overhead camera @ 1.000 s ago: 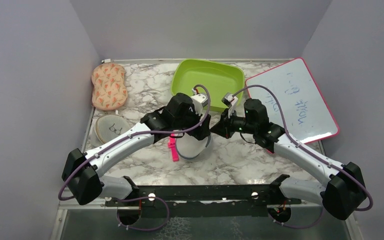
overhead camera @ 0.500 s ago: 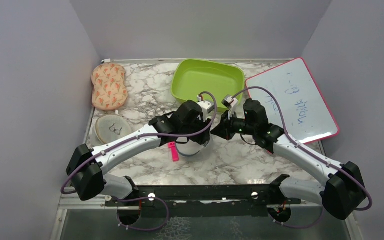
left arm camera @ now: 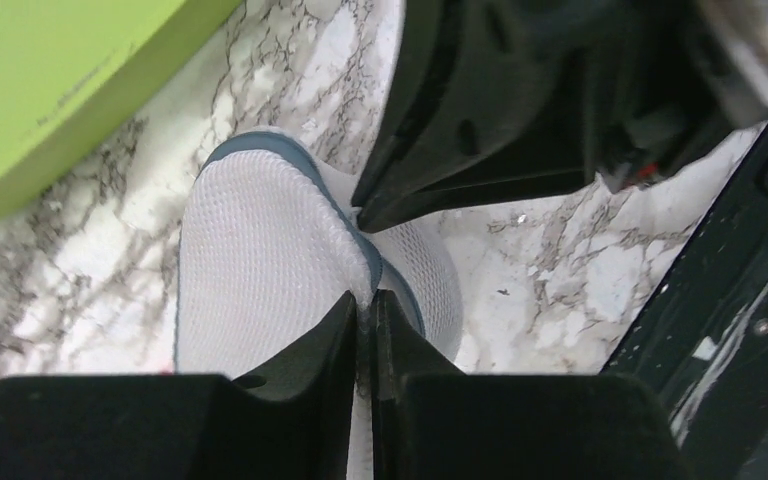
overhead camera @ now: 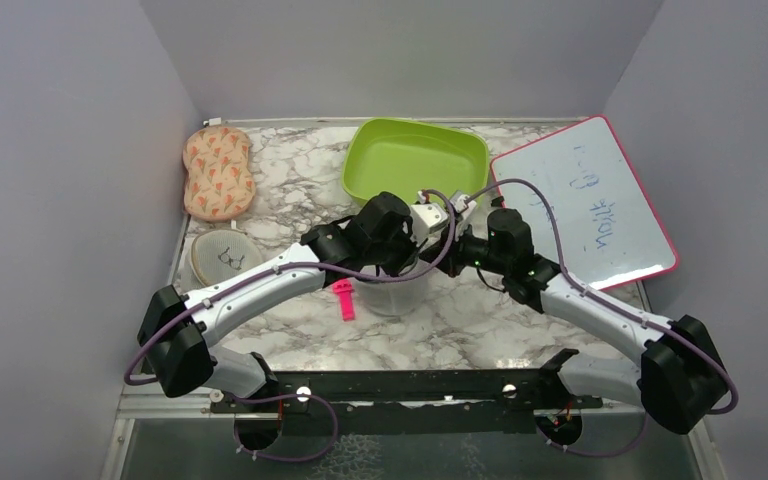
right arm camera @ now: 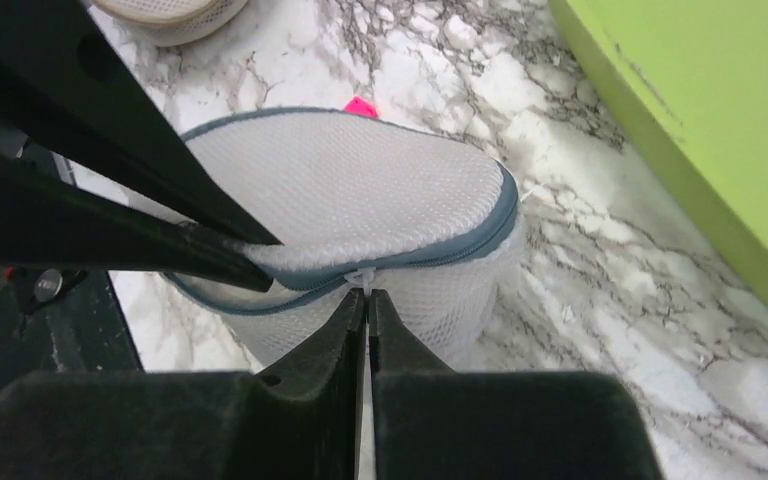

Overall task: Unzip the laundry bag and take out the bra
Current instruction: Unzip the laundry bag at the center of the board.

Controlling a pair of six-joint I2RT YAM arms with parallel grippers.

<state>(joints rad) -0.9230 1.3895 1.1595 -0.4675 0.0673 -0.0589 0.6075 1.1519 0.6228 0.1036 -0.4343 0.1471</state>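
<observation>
the left gripper (left arm camera: 365, 310) is pinching the laundry bag (right arm camera: 350, 180) by its rim, right at its closed jaws; the right gripper (right arm camera: 365, 300) is clamping the zip pull (right arm camera: 360, 277). pulling apart unevenly may be risking the mesh slipping free.

Marble table (overhead camera: 480, 325) (plain grey walls (overhead camera: 410, 50))

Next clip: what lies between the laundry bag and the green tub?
Nothing but bare marble table separates the laundry bag from the green tub; the right wrist view shows it best, and the left wrist view agrees.
</observation>
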